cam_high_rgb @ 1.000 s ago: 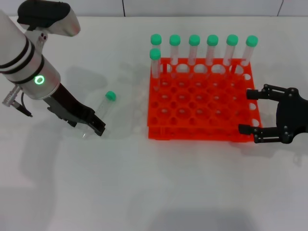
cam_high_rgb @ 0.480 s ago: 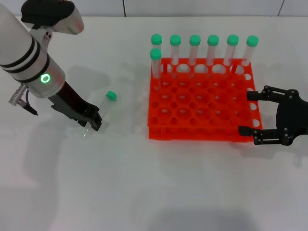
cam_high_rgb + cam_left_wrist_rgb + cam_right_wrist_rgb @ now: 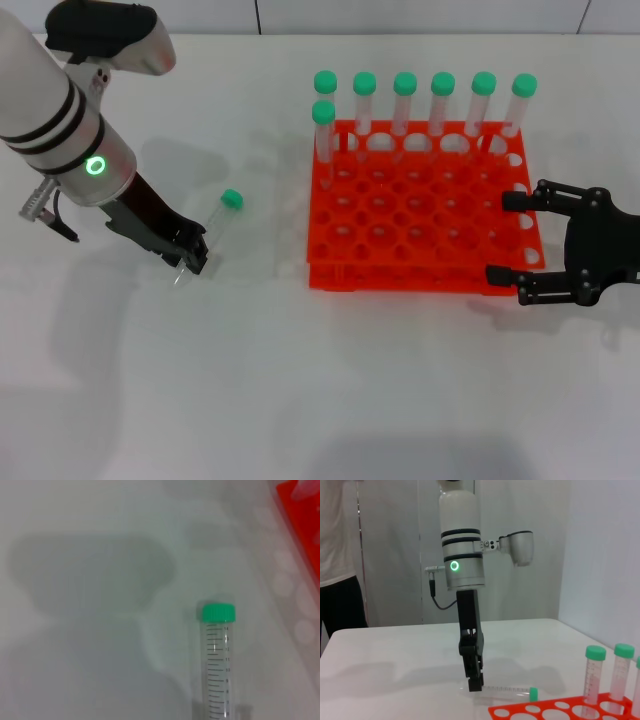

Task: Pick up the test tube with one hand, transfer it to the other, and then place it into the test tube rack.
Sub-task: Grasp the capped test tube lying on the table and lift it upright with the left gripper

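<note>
The test tube (image 3: 214,228), clear with a green cap, lies on the white table left of the orange test tube rack (image 3: 420,276). It also shows in the left wrist view (image 3: 217,665) and the right wrist view (image 3: 507,692). My left gripper (image 3: 190,256), on the silver-white arm with the green ring, is down at the table by the tube's tapered end; in the right wrist view the left gripper (image 3: 475,679) hides that end. My right gripper (image 3: 503,236) is open and empty at the rack's right front corner, its fingers just over the rack's edge.
Several green-capped tubes (image 3: 404,100) stand in the rack's back row, and one more (image 3: 322,130) stands at the left of the second row. They show in the right wrist view (image 3: 595,676) above the rack (image 3: 545,712). Bare table lies in front.
My left arm has shifted a little to the right and its gripper has settled at the tube's tapered end. My right gripper has edged left toward the rack.
</note>
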Tool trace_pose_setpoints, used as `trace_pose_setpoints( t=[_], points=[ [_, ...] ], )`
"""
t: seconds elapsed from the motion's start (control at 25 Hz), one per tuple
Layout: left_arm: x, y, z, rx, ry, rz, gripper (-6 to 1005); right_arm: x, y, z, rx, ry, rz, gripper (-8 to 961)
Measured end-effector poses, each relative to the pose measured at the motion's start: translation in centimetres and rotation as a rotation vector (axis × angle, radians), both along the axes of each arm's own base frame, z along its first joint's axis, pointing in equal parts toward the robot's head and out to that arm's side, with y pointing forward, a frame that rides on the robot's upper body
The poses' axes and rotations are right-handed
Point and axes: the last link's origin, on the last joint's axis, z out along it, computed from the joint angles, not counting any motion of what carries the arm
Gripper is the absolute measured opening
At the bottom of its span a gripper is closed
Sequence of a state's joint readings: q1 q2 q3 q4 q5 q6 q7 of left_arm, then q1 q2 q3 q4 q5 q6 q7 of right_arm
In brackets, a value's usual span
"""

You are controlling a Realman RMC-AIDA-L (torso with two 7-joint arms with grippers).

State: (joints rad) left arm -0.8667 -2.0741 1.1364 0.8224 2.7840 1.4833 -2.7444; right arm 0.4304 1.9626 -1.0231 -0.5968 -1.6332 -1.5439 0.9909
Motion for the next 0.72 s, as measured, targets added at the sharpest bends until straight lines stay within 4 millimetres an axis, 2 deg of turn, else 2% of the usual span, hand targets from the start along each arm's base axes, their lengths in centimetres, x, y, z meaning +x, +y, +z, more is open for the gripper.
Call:
trace_pose_setpoints(
  t=[0.32,0.72],
  points=[
    [-0.6,0.0,0.0,0.008,0.053,0.01,273,-0.1,0.1,0.0,0.001,0.001,0.011,870],
    [-0.6,0.2,-0.9,-0.002,0.076,0.0,271,-0.2,0.1,0.0,0.005,-0.002,0.016,870]
  ],
)
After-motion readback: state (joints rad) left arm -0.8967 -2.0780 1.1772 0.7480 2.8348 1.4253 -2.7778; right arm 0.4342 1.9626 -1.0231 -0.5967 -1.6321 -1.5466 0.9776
